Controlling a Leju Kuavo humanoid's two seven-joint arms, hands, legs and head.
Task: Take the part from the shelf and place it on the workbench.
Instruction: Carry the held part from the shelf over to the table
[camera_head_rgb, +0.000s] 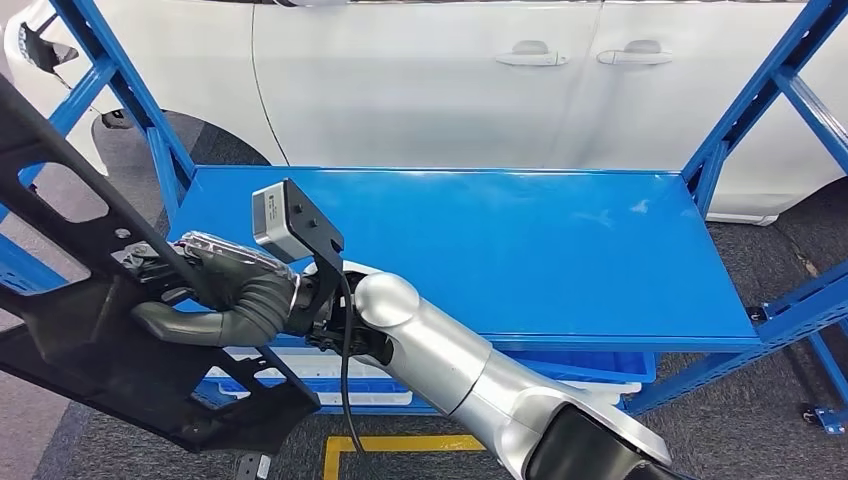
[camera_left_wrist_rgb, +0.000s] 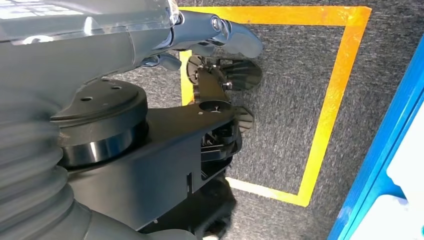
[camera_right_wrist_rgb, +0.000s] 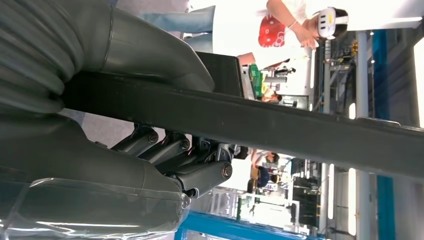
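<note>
Head view has the right hand (camera_head_rgb: 235, 295) wrapped around a bar of the black part (camera_head_rgb: 75, 330), which is tilted at the left end of the blue shelf (camera_head_rgb: 500, 250), the grip held firm.

You have the broad blue shelf (camera_head_rgb: 480, 250) surface open ahead. The large black part (camera_head_rgb: 90, 330), held at your left by the right robot hand (camera_head_rgb: 235, 290), blocks that side. Blue slanted frame posts (camera_head_rgb: 745, 110) stand at both ends, and a white car (camera_head_rgb: 450, 80) stands just behind.
</note>
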